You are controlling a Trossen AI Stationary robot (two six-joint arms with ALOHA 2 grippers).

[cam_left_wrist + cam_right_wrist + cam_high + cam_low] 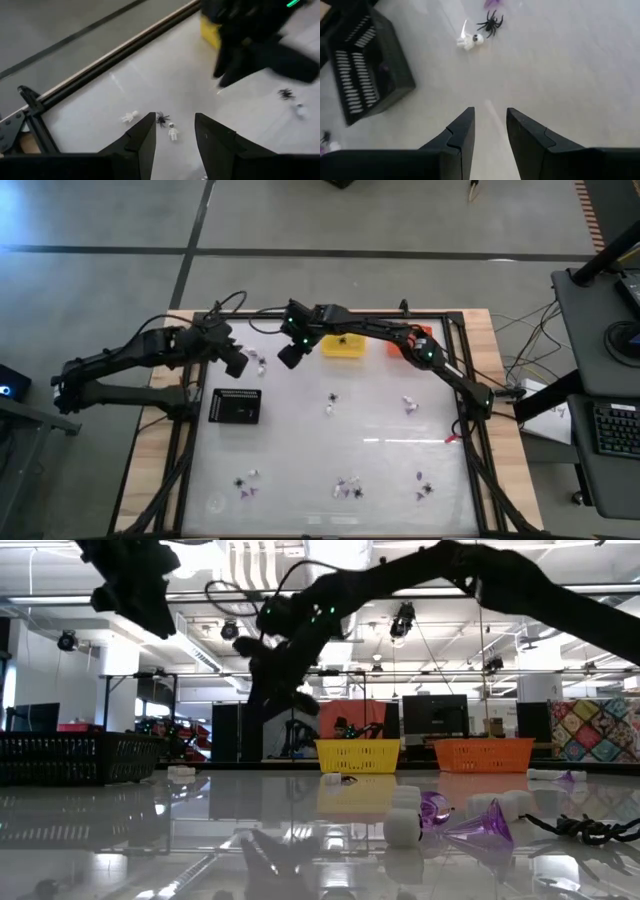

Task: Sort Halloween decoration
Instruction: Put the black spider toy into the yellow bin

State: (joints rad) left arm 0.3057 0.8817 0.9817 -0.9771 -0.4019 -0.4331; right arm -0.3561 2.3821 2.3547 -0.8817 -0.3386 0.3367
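White tabletop point(380, 430) — both arms raised, tools parted, empty.

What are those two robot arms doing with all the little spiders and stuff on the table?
They are sorting tiny black, purple and white Halloween trinkets scattered across the white table into mesh baskets. Right now neither is holding anything. The left gripper hangs open above a small black spider and two white figures near the table's far edge. The right gripper hovers open close by, beside the yellow mesh basket. A black mesh basket and an orange mesh basket wait too.
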